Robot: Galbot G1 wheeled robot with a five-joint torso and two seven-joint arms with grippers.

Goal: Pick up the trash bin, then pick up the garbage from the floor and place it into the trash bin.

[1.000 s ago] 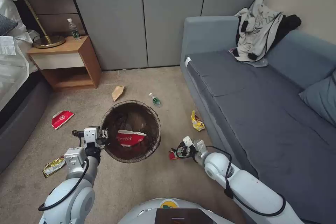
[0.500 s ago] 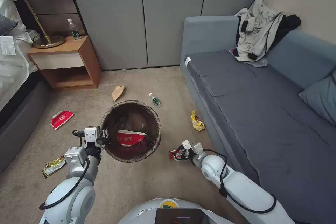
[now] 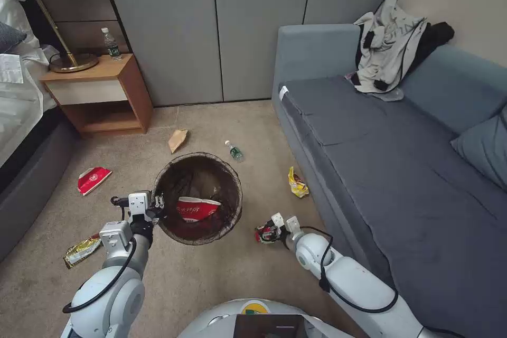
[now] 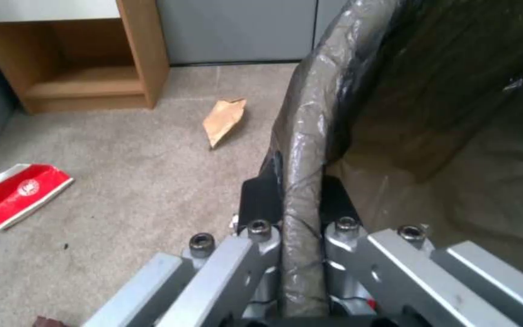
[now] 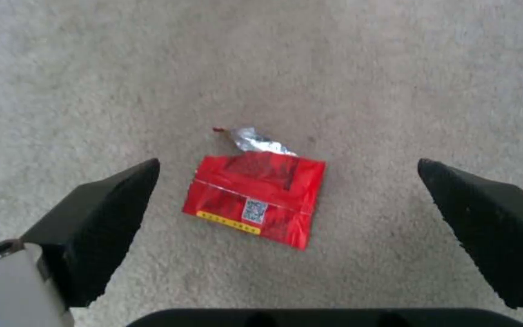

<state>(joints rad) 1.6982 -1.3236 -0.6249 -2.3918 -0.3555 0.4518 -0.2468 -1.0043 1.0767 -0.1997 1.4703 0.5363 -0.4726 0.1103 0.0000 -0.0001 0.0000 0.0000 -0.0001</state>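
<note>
My left gripper [image 3: 155, 205] is shut on the left rim of the trash bin [image 3: 222, 177], a round bin with a dark bag folded over its rim [image 4: 301, 150]. A red-and-white carton [image 3: 196, 208] lies inside. My right gripper [image 3: 270, 229] is open low over the carpet, its black fingers [image 5: 101, 218] spread on either side of a small red wrapper [image 5: 254, 199] lying flat, apart from both. Other garbage on the floor: a red-and-white carton [image 3: 92, 179], a gold wrapper [image 3: 82, 251], a brown paper bag [image 3: 177, 140], a bottle [image 3: 234, 151] and a yellow wrapper [image 3: 297, 183].
A grey sofa [image 3: 401, 158] with grey-white clothing [image 3: 388, 42] runs along the right, close to my right arm. A wooden nightstand [image 3: 100, 95] with a lamp and a bottle stands at the back left, beside a bed [image 3: 21, 132]. Grey cabinet doors [image 3: 211, 26] close the back.
My right arm has moved down, bringing its open gripper over the small red wrapper. The left gripper and the bin have stayed almost still.
</note>
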